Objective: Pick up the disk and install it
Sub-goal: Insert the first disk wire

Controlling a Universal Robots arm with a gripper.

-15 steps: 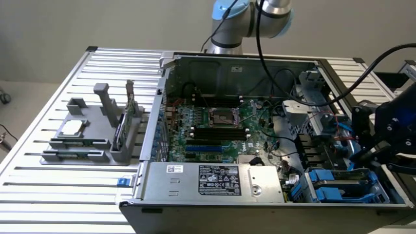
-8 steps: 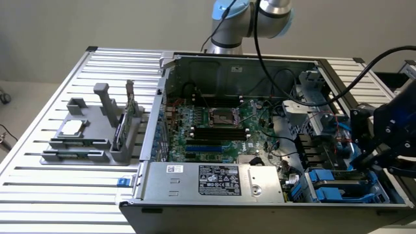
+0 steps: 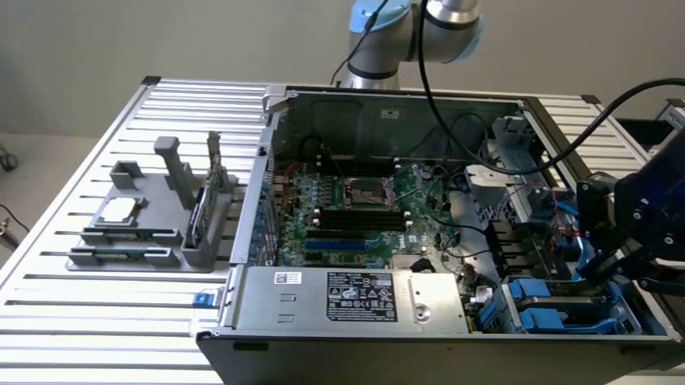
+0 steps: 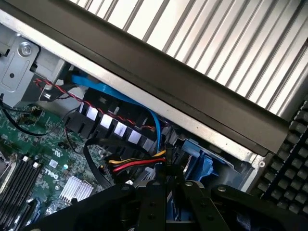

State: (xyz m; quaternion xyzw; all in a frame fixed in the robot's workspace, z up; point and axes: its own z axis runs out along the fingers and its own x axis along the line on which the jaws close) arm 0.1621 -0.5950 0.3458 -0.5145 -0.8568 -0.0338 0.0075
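Open computer case lies on its side on the slatted table, the arm reaching in from above.

Case contents:
- green motherboard, flat on the case floor, with an empty-looking processor socket near its middle
- grey power supply box with a black-and-white label, along the case's near wall
- drive bays at the end of the case on the exterior view's right, with black, red and blue cables running to them
- blue-railed units in the bays at the case's near corner

Grey holder stands outside the case, on the exterior view's left. It holds a square silver processor chip lying flat and a green expansion card standing on edge in an upright slot.

Gripper: black, down inside the case over the drive bays, just above the blue-railed units. It is nearly closed; whether it has hold of anything, I cannot tell; its own body hides the tip.

Disk: not picked out with certainty. The only grey, blue-railed pieces I see are those in the bays under the gripper.

Wrist view looks along the case's inside wall. A blue ribbon cable and red and yellow wires cross above the motherboard, with blue plastic beside the gripper's black links.
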